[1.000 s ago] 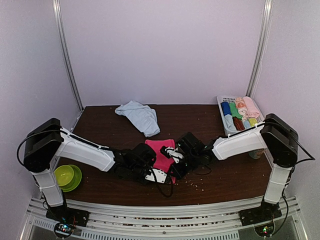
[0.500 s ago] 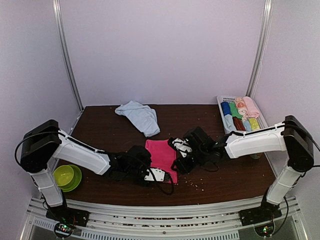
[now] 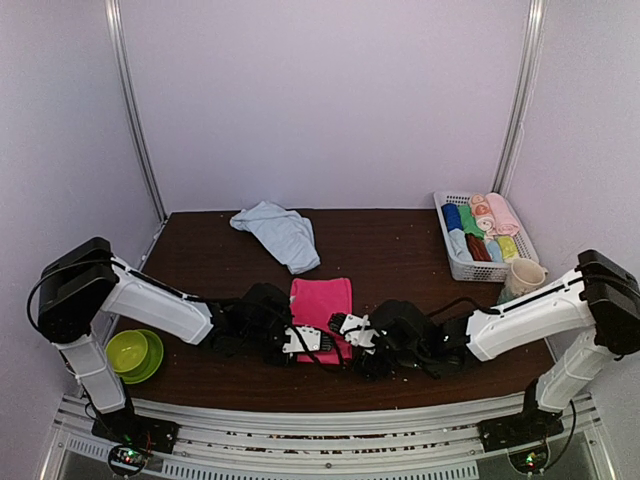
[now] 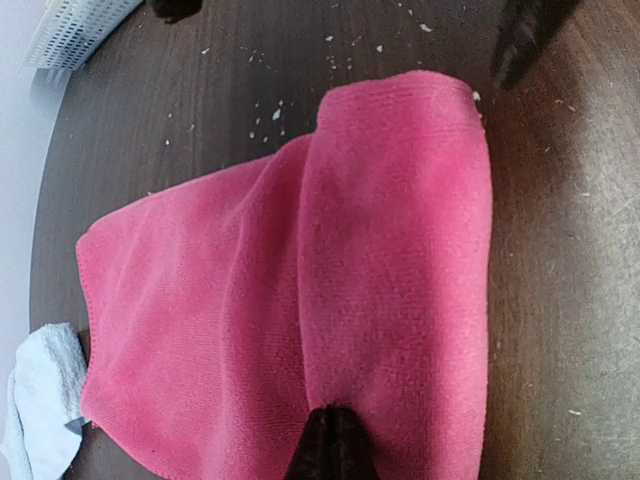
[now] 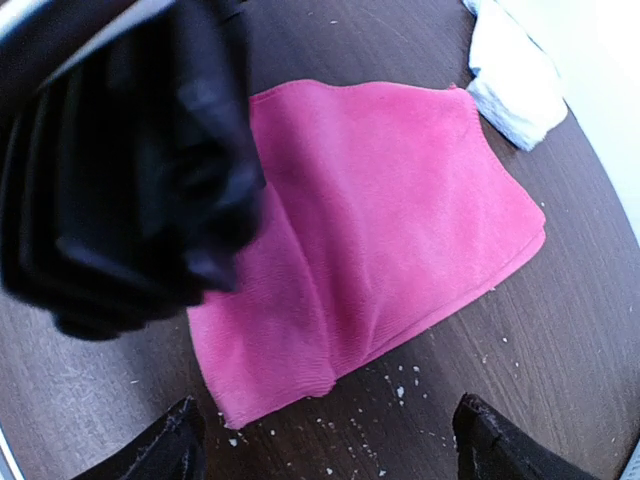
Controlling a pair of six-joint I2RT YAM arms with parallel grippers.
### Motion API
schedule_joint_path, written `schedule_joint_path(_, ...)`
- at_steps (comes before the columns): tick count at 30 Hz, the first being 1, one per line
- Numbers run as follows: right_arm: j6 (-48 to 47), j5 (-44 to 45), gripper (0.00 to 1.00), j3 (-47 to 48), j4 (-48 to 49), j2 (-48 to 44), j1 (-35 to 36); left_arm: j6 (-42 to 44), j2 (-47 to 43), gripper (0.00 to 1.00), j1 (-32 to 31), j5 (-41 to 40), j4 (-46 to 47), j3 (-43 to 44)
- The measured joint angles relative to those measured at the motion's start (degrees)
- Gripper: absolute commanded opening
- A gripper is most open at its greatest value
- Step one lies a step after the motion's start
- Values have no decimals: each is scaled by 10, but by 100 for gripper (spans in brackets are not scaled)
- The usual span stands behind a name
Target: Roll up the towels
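Observation:
The magenta-pink towel [image 3: 322,300] lies folded flat on the brown table, a long fold running down it [image 4: 390,250]. My left gripper [image 4: 333,440] is shut, pinching the towel's near edge, where the cloth puckers at the fingertips; in the top view the left gripper [image 3: 312,338] sits at the towel's near left. My right gripper [image 5: 335,450] stands open just short of the towel's near corner [image 5: 300,380], with nothing between its fingers [image 5: 180,445]. The pale light blue towel [image 3: 280,232] lies crumpled at the back left, unrolled.
A white basket [image 3: 450,252] holding several small coloured rolls stands at the back right, with a cup [image 3: 522,277] in front of it. A green bowl [image 3: 135,352] sits at the near left. Pale crumbs [image 5: 400,390] dot the wood by the towel.
My right gripper opened, let go of the pink towel and rose a little. The towel now lies flatter. The left gripper stayed shut and shifted slightly.

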Motion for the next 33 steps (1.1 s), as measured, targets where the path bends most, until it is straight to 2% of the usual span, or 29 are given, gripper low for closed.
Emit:
schedule_joint_path(10, -156, 139, 88, -17, 156, 115, 96, -9, 0, 1, 13, 31, 3, -2)
schedule_joint_path(17, -199, 180, 81, -15, 224, 151, 109, -12, 0, 1, 21, 53, 7, -5)
schedule_joint_path(20, -210, 189, 75, 1, 226, 167, 109, -13, 0, 0, 25, 60, 10, -7)
schedule_joint_path(24, -213, 195, 50, 16, 220, 181, 109, -13, -1, 0, 30, 70, 11, -9)
schedule_joint_path(28, -212, 200, 33, 18, 210, 183, 108, -12, -5, 1, 36, 79, 12, -14)
schedule_joint_path(33, -202, 201, 21, 23, 192, 184, 104, -10, -10, 1, 39, 89, 15, -20)
